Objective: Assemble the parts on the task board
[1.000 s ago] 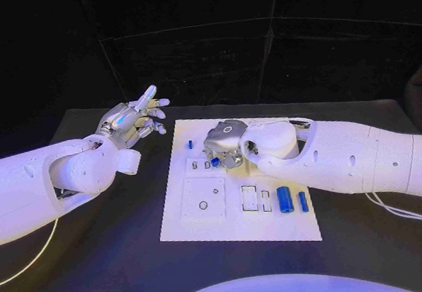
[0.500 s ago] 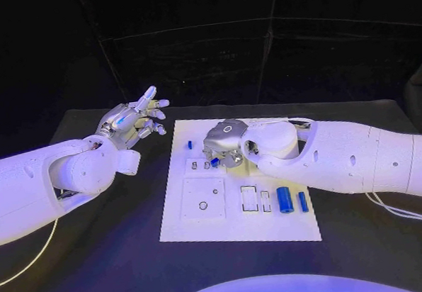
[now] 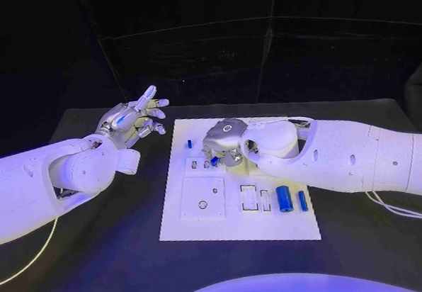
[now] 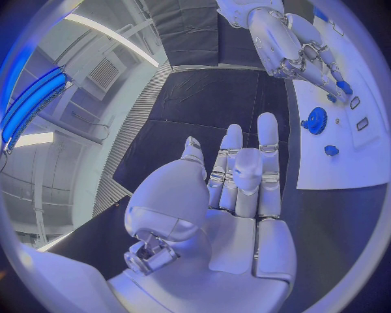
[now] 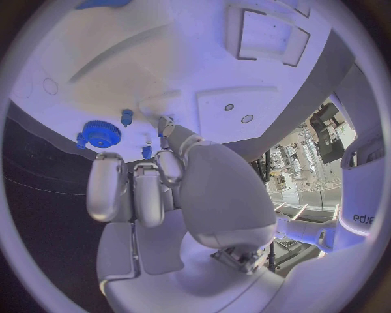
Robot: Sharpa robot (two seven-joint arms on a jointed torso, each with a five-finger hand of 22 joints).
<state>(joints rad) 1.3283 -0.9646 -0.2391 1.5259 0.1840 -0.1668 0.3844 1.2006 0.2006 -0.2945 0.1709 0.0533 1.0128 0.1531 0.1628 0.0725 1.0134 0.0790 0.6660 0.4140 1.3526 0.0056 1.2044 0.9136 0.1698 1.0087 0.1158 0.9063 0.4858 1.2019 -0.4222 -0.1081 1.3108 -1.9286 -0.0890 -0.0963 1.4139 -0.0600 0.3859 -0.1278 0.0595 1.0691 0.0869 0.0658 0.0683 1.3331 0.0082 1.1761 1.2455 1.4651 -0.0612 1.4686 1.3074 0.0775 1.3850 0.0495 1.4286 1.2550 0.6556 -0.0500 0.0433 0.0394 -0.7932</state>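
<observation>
Black worktop (image 3: pixel 102 272) stretches under both white arms, with dark walls behind it. On its middle lies the white task board (image 3: pixel 236 225), a flat plate carrying shallow rectangular recesses and several small blue parts.

Near the board's right side, two blue cylinders lie side by side: a thicker one (image 3: pixel 284 200) and a thinner one (image 3: pixel 303 201) just beside it. A small blue peg (image 3: pixel 189 144) stands close to the board's far left part. In the left wrist view, a blue gear (image 4: pixel 315 120) and a small round blue piece (image 4: pixel 331 150) rest on the board's white surface; the gear also appears in the right wrist view (image 5: pixel 101 134), with a little blue peg (image 5: pixel 126 117) close by.

The right robot hand (image 3: pixel 224 144) hangs over the far middle of the board, palm down, fingers curled toward the surface. A small blue piece (image 3: pixel 214 161) shows at its fingertips; whether the fingers pinch it or merely rest by it cannot be told from these views.

The left robot hand (image 3: pixel 131 119) is raised above the worktop, off the board's far left corner and apart from it. Its fingers (image 4: pixel 244 163) are stretched out, slightly spread, and hold nothing.
</observation>
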